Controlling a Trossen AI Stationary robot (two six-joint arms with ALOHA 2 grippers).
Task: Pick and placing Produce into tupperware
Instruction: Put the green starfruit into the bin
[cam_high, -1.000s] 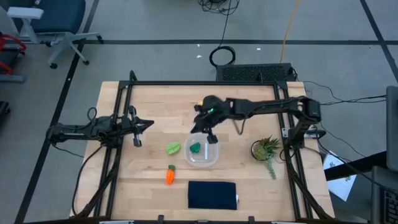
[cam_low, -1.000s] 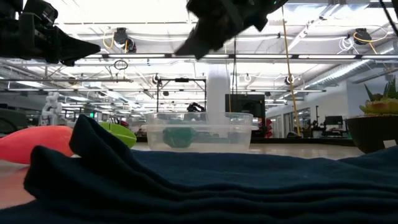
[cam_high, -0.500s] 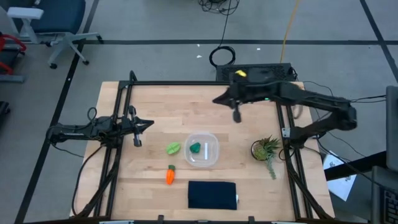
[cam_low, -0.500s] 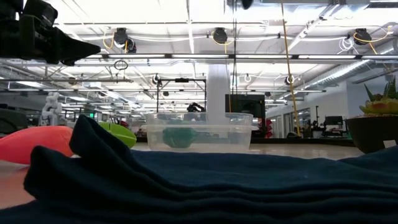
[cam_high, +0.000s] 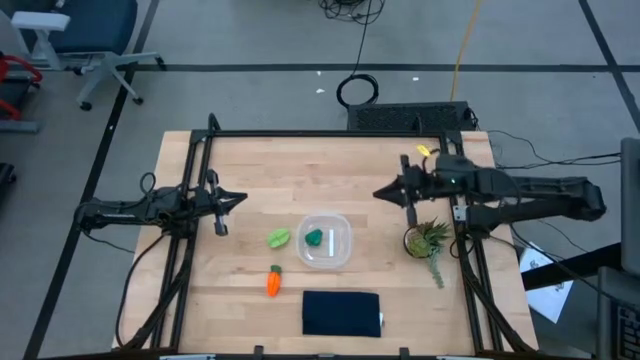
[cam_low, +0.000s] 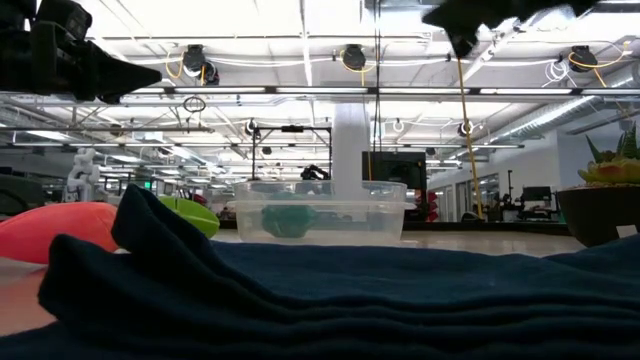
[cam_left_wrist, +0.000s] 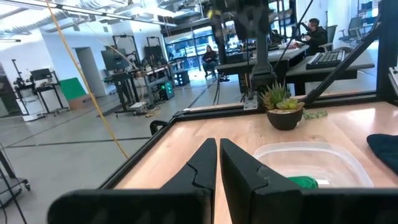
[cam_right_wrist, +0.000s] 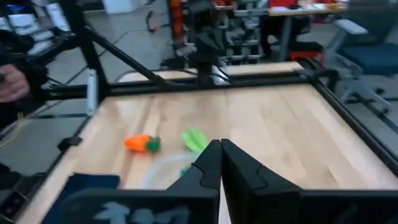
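The clear tupperware (cam_high: 337, 252) stands at the table's middle with the dark green round piece (cam_high: 314, 238) lying on its floor. The yellow-green leafy piece (cam_high: 279, 238) rests on the table just left of it. The orange carrot (cam_high: 273, 282) lies nearer the front edge. My right gripper (cam_high: 378, 194) is shut and empty, up in the air right of and beyond the tupperware, pointing toward the table's left. My left gripper (cam_high: 240, 198) waits shut at the left side, pointing toward the tupperware (cam_left_wrist: 311, 162).
A dark navy cloth (cam_high: 342, 312) lies flat at the front edge, filling the low view's foreground (cam_low: 320, 300). A spiky potted plant (cam_high: 428, 240) stands at the right, just under my right arm. A black frame rail (cam_high: 320, 133) runs round the tabletop.
My right gripper has drawn back from just above the tupperware, first toward the far edge, then toward the table's right edge, rising a little and rolling at the wrist. The dark green piece has stayed in the tupperware throughout.
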